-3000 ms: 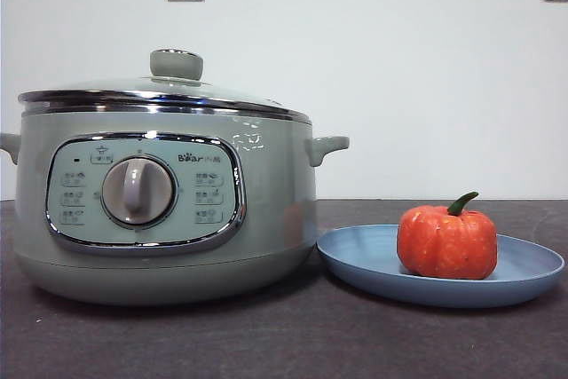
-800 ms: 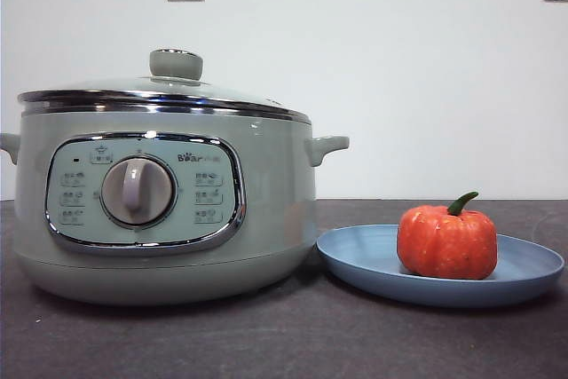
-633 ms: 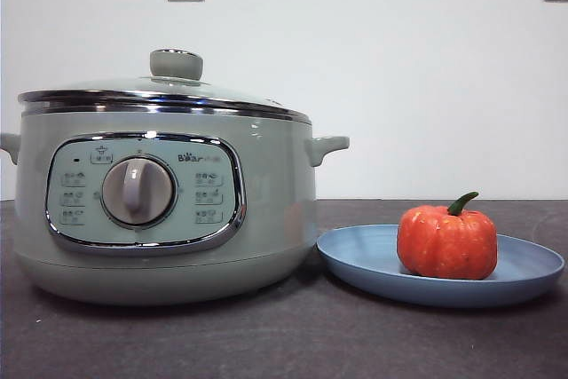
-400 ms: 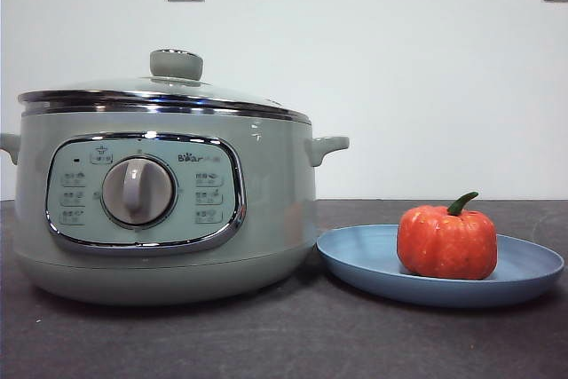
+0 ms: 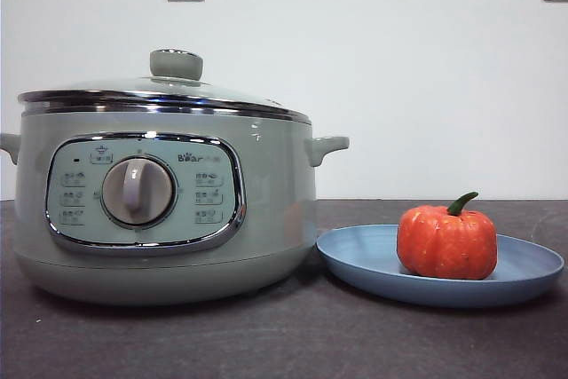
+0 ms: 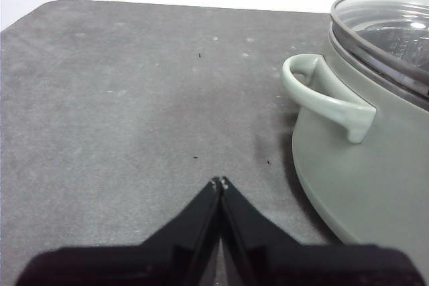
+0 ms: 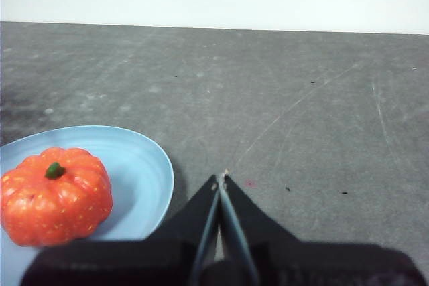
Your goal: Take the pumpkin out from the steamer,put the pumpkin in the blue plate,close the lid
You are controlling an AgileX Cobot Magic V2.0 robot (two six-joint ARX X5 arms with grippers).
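The pumpkin (image 5: 446, 241) sits upright on the blue plate (image 5: 524, 268), at 3 o'clock from the steamer (image 5: 266, 193), so transfer appears complete. The lid (image 5: 160, 95) rests seated on the steamer rim, so closure appears done.

The left gripper (image 6: 219, 183) and right gripper (image 7: 220, 177) each have jaws pressed together, empty, parked over bare table (image 5: 266, 335).

Count: 1 pumpkin, 1 plate, 1 steamer, 1 lid, 2 grippers.
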